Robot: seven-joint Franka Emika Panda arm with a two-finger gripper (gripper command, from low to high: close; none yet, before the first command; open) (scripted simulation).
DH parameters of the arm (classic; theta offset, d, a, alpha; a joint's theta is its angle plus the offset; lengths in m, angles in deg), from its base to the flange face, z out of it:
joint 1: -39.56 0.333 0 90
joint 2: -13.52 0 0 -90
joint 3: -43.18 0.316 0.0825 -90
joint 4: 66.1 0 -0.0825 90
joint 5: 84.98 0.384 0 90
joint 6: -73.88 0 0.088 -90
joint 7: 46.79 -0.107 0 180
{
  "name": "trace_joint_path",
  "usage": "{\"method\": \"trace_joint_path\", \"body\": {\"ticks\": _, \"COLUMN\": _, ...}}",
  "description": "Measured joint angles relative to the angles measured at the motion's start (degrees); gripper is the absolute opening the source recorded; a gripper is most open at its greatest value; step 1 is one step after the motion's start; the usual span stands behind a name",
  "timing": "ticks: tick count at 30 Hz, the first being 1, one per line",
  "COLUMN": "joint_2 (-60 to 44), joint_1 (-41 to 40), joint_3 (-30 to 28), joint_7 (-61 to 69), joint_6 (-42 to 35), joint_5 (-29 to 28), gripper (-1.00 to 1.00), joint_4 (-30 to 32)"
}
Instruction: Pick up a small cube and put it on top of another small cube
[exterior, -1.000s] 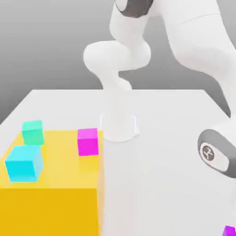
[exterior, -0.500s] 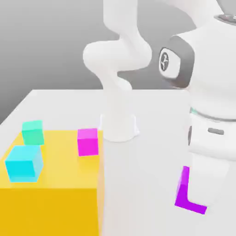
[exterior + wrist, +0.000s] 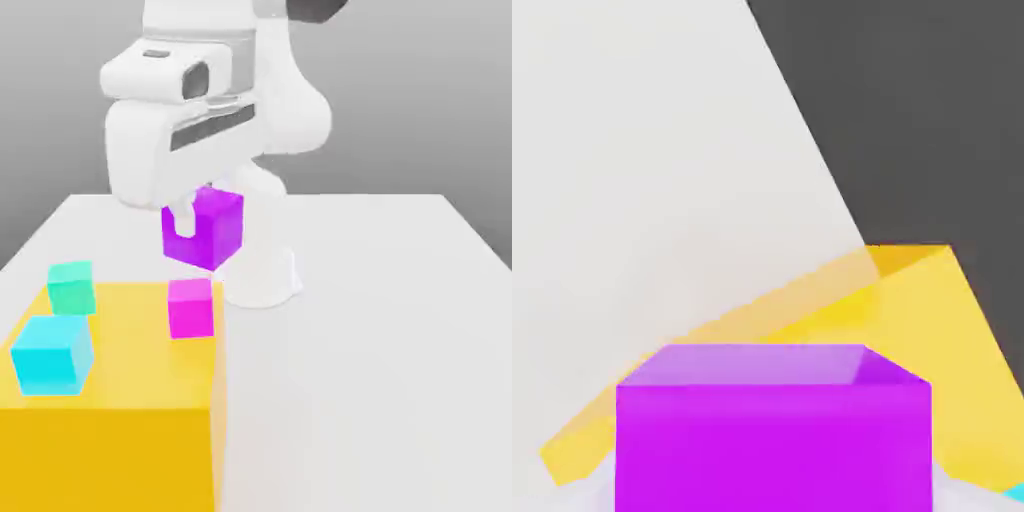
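Cube purple, clamped between the fingers of the gripper and carried in the air, clear of every surface. It hangs just above and slightly behind the magenta cube, which sits at the far-right corner of the yellow block in the exterior view. The hand view has the purple cube close up, with the yellow block's top showing beyond it.

Progress: pickup done, lift done. Left to do: line up over a target cube, lower, let go, back off.

Other candidates on the block: green cube toward the back on the exterior view's left, cyan cube nearer the front. Magenta looks the likeliest target, being closest. White table around the block.
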Motion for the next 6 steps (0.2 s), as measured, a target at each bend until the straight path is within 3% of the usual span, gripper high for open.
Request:
{"method": "trace_joint_path", "body": {"ticks": 2, "joint_2": -1.31, "joint_1": -0.19, "joint_3": -0.42, "joint_7": 0.37, "joint_6": 4.12, "joint_5": 0.10, "gripper": -1.00, "joint_4": 2.85}}
{"method": "trace_joint_path", "body": {"ticks": 3, "joint_2": -2.06, "joint_1": -0.24, "joint_3": -0.57, "joint_7": 0.48, "joint_6": 6.16, "joint_5": 0.13, "gripper": 1.00, "joint_4": 4.15}}
{"method": "trace_joint_path", "body": {"ticks": 6, "joint_2": -2.06, "joint_1": -0.24, "joint_3": -0.57, "joint_7": 0.48, "joint_6": 6.16, "joint_5": 0.13, "gripper": 1.00, "joint_4": 4.15}}
